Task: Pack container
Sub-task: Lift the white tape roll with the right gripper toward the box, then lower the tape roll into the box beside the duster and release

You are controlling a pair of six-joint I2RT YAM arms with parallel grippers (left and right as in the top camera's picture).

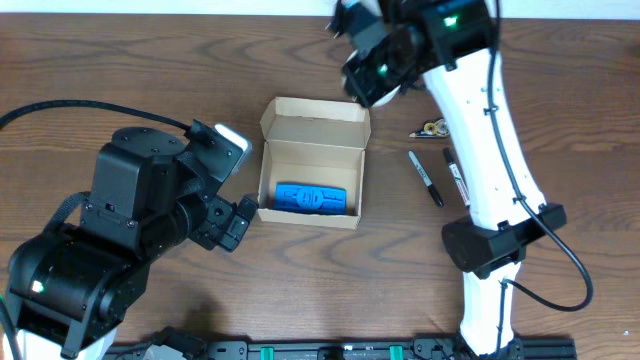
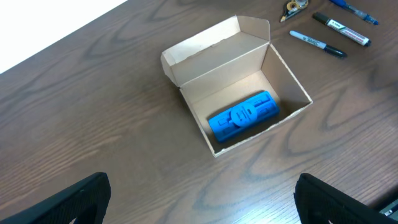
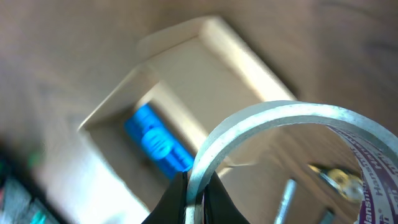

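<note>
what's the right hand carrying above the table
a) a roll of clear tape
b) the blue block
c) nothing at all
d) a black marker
a: in the right wrist view the right hand is pinched on the rim of a roll of clear tape, while the blue rectangular block lies inside the open tan cardboard box and the black marker pens rest on the brown wooden table.

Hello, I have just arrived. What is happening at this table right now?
Two robot arms are packing a cardboard box. Its flap lid is open and a blue object lies inside. The right gripper holds a roll of tape above the table, near the box. The left gripper hangs open beside the box, holding nothing. Pens lie on the table.
</note>
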